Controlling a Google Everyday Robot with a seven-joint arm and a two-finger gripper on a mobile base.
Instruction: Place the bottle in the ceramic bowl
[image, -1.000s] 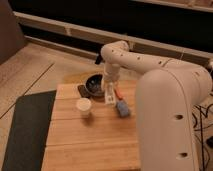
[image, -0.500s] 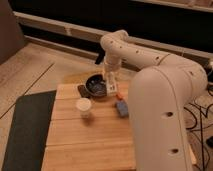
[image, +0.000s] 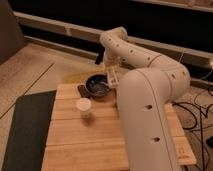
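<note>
The tool (image: 111, 71) hangs just above the right rim of the ceramic bowl (image: 98, 85), closed on the bottle (image: 112, 76), which points down. A white cup (image: 83, 106) stands nearby on the wooden bench (image: 80, 140).

Glossy ceramic bowl (image: 98, 85); matt wooden table (image: 100, 135); claw (image: 112, 76) above bowl.

My arm (image: 145, 100) is cream-white, thick and rounded, its smooth shells dotted with small dark holes. My gripper (image: 111, 75), above the tabletop's far edge, is pale too.
</note>
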